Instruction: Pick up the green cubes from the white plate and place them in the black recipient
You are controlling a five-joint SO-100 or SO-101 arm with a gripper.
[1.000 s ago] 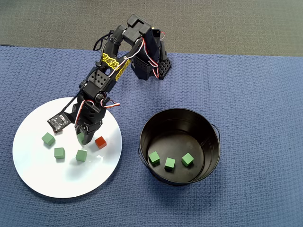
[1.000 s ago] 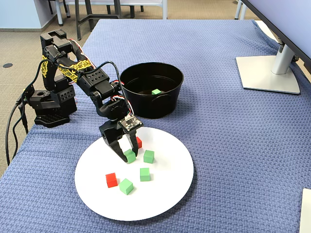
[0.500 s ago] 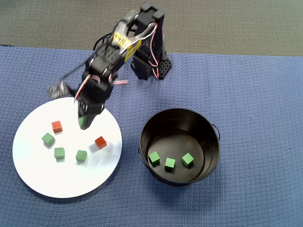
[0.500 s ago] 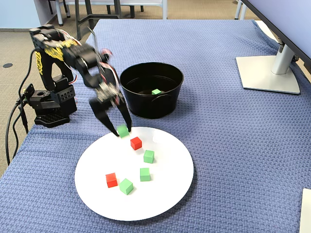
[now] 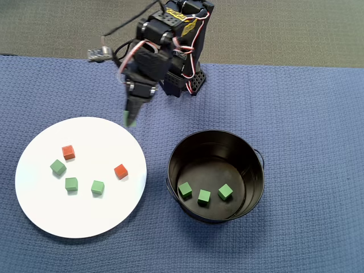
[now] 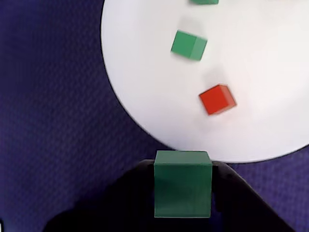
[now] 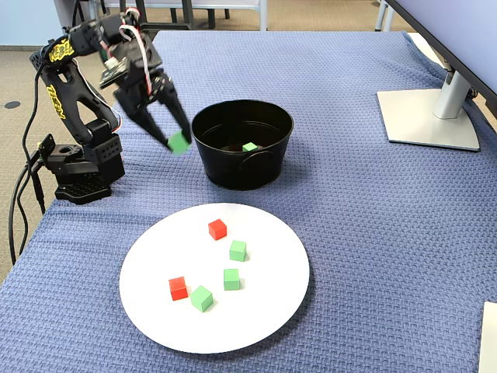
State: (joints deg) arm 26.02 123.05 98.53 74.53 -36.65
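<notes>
Overhead view: gripper point(image 5: 131, 118) clenched on green cube point(image 5: 131, 119), raised off white plate point(image 5: 40, 205) for carry toward black recipient point(image 5: 250, 165) (three cubes inside). Wrist view: cube pinched squarely. Fixed view: cube beside recipient rim, not over it.

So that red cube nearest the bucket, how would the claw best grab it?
From straight above, closing on two opposite flat sides. The red cube sits flat on the white plate with open plate all round it, so the fingers fit beside it. First the gripper must drop the green cube it holds.
</notes>
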